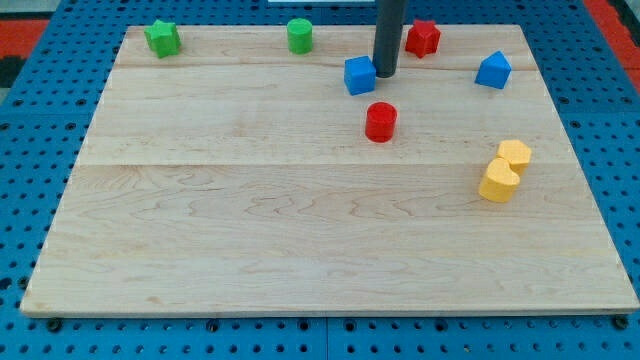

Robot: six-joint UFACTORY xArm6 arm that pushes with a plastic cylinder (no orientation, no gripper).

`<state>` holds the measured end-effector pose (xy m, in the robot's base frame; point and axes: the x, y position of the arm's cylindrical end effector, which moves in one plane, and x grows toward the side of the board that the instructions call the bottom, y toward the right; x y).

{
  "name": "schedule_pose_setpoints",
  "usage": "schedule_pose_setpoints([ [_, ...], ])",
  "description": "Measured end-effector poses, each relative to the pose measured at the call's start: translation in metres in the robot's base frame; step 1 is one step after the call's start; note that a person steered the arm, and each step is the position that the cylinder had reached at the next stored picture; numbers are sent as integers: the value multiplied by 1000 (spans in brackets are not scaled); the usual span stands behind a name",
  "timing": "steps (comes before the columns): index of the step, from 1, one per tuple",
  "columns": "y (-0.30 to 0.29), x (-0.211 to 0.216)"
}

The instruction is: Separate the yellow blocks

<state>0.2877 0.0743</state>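
Observation:
Two yellow blocks sit touching at the view's right: a yellow hexagon-like block [515,154] above and a yellow heart-like block [498,182] just below it to the left. My tip [385,73] is near the view's top centre, right beside a blue cube [359,75] on its left. The tip is far to the upper left of the yellow blocks. A red cylinder [381,122] lies just below the tip.
A red star-like block [423,37] sits to the tip's upper right. A blue triangular block [493,70] lies at the upper right. A green star-like block [162,38] and a green cylinder [300,35] sit along the wooden board's [250,240] top edge.

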Motion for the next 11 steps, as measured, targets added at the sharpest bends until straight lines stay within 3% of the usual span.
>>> schedule_pose_setpoints([
  [2,40,83],
  [3,143,85],
  [4,229,116],
  [5,193,152],
  [6,130,152],
  [7,131,165],
  [8,97,188],
  [9,30,187],
  [10,44,197],
  [11,109,186],
])
